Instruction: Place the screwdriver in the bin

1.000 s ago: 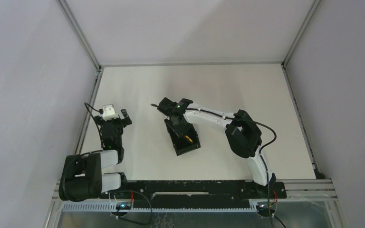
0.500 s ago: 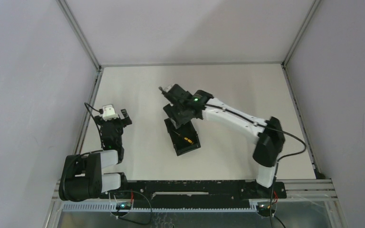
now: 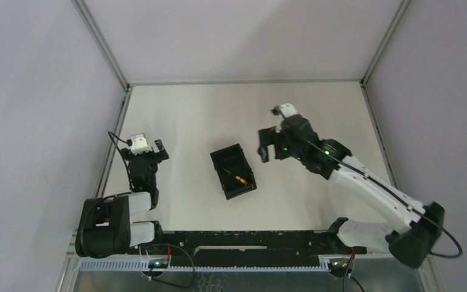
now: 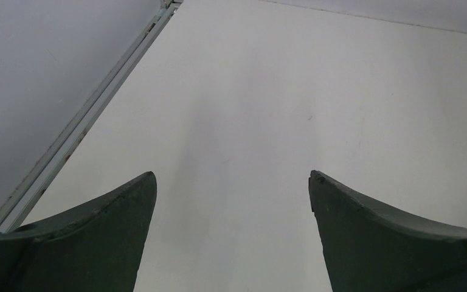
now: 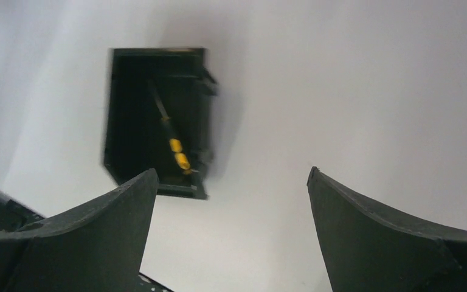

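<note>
My right tool (image 5: 231,173) stands open and empty; the screwdriver (image 5: 173,141) lies lengthwise inside the bin (image 5: 110,109), to its left.

Pale table, one black bin on it.

The table (image 3: 188,109) is a flat, matte, off-white surface, framed by a thin metal rail (image 3: 114,143) along its left edge, with matching rails on the far and right edges. The only thing lying directly on it is the bin (image 3: 230,163), a small black open-topped rectangular tray with low walls. It sits near the middle of the table, somewhat closer to the near edge than to the far one and well apart from both side edges. Its long sides are skewed to the table edges, running from far-left to near-right. In the right wrist view the bin (image 5: 131,121) throws a soft shadow on the table (image 5: 340,91). The left wrist view shows only bare table (image 4: 280,91) reaching to the left edge.
</note>
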{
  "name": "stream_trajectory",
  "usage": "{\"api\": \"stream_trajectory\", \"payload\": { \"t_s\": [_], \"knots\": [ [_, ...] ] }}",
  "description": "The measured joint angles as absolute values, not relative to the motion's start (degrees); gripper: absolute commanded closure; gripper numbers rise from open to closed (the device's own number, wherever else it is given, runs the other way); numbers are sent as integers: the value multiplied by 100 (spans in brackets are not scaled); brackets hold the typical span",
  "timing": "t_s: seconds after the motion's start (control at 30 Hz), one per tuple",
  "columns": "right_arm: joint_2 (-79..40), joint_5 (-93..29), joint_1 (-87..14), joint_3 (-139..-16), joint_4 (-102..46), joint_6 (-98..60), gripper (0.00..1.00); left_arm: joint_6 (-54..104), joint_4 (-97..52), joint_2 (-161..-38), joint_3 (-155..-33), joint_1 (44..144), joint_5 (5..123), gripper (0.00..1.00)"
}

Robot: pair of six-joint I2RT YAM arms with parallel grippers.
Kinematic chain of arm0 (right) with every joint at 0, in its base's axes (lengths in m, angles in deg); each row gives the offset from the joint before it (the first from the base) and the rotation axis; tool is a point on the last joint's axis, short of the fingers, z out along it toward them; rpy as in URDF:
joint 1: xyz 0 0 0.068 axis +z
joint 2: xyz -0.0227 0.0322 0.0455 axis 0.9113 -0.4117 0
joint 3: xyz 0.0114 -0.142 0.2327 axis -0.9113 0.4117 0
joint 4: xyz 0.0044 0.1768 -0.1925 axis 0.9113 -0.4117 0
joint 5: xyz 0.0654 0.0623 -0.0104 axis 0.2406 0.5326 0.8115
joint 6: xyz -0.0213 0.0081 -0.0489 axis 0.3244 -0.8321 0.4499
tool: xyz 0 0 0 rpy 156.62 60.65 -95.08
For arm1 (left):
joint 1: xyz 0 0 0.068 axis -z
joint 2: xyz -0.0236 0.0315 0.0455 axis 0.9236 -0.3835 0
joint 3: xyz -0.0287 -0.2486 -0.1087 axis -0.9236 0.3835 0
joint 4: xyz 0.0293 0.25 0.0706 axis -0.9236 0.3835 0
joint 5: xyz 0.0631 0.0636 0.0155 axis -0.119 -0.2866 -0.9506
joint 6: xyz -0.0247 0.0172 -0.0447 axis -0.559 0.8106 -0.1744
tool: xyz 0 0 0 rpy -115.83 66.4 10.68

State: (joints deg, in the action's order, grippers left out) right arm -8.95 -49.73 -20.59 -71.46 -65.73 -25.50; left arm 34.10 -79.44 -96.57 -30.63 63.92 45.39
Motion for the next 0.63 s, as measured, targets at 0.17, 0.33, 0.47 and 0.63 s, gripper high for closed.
{"api": "stream_trajectory", "payload": {
  "t_s": [0.17,0.33,0.47,0.63],
  "knots": [
    [550,-4806,-3101,-5354,-5950,-2866,0,3410,-7947,-9657,-3063,6392,4541,0],
    [1588,-4754,-3672,-4154,-5404,-3155,0,3410,-7947,-9655,-3061,6392,4541,0],
    [2098,-4887,-3912,-3242,-5021,-3384,0,3410,-7947,-9657,-3063,6392,4541,0],
    [2380,-5014,-3982,-2541,-4792,-3612,0,3410,-7947,-9657,-3063,6392,4541,0]
  ]
}}
